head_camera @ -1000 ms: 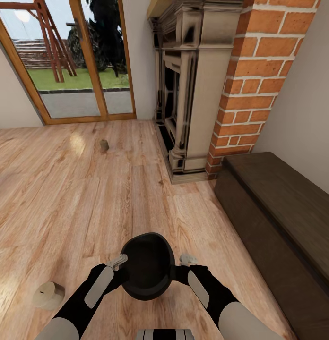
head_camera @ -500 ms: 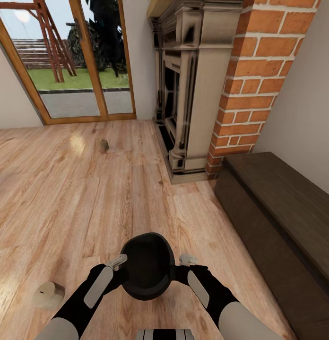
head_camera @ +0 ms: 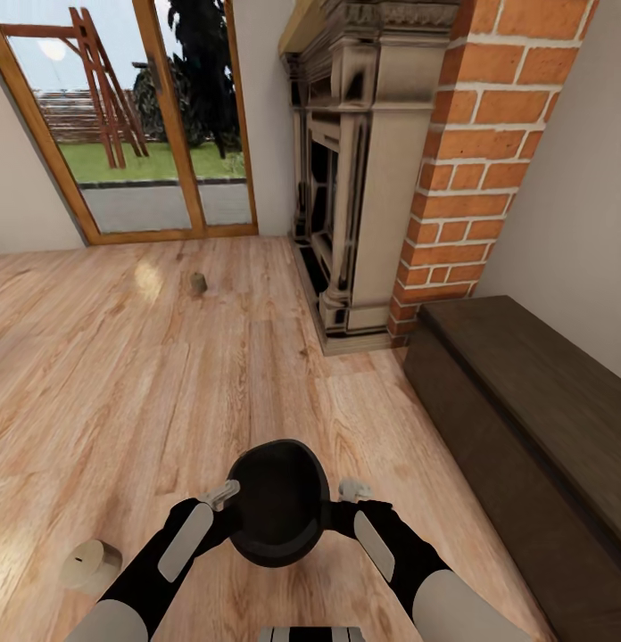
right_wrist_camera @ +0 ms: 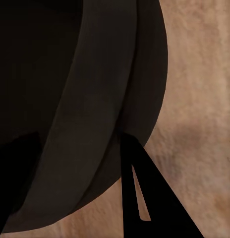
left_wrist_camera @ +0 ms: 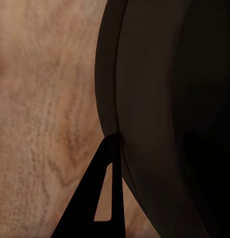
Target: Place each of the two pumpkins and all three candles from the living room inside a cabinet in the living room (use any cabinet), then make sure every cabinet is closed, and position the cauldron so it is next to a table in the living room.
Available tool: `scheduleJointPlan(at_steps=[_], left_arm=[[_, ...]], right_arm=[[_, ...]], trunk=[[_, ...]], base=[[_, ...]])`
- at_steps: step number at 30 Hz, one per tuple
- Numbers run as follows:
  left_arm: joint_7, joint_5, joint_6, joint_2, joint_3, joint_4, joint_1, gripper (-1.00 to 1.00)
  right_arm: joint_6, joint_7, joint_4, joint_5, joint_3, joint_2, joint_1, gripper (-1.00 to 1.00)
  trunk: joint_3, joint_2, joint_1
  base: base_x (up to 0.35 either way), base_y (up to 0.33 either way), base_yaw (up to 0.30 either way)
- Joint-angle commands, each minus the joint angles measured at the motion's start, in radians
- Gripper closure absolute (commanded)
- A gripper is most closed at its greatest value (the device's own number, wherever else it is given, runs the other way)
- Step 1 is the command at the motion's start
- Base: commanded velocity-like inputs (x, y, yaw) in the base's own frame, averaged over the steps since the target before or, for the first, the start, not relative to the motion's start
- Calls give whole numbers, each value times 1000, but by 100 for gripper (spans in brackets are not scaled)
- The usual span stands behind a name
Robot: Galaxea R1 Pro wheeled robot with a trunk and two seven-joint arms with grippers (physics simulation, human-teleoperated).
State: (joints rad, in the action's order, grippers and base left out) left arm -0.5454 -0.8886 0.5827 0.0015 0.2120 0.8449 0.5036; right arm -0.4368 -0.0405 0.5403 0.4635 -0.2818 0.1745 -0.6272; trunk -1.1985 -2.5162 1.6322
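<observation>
The black cauldron hangs low in front of me in the head view, mouth up, held between both arms. My left gripper is shut on its left rim and my right gripper is shut on its right rim. Each wrist view shows the cauldron wall with one dark outer finger pressed against it over the wood floor. One candle lies on the floor at my lower left. Another candle stands farther off near the glass doors. The dark brown cabinet runs along the right wall, its fronts shut.
A stone fireplace and brick chimney column stand ahead on the right, next to the cabinet's end. Wood-framed glass doors fill the far wall at left. Wood floor stretches between me and them.
The whole view has shifted slightly, so the camera has moved; the near candle now sits lower in the picture. Both grippers still hold the cauldron in the same pose.
</observation>
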Motion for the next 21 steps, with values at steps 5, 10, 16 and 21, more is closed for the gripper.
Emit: scheduleJointPlan(at_steps=[5,10,16,21], left_arm=[[-5,-21,-8,3,-3,3,1,100],[-4,-21,-8,6,-5,3,1,100],[-4,-26,-7,6,-7,3,1,100],[-4,-29,-7,5,-8,3,1,100]], right_arm=[[-3,-3,1,18,0,0,0,100],[-3,-3,2,18,0,0,0,100],[-3,-2,3,18,0,0,0,100],[-4,-2,3,18,0,0,0,100]], trunk=[[19,1,-2],[38,2,-5],[61,3,-7],[81,5,-10]], base=[[0,0,0],[0,0,0],[0,0,0],[0,0,0]])
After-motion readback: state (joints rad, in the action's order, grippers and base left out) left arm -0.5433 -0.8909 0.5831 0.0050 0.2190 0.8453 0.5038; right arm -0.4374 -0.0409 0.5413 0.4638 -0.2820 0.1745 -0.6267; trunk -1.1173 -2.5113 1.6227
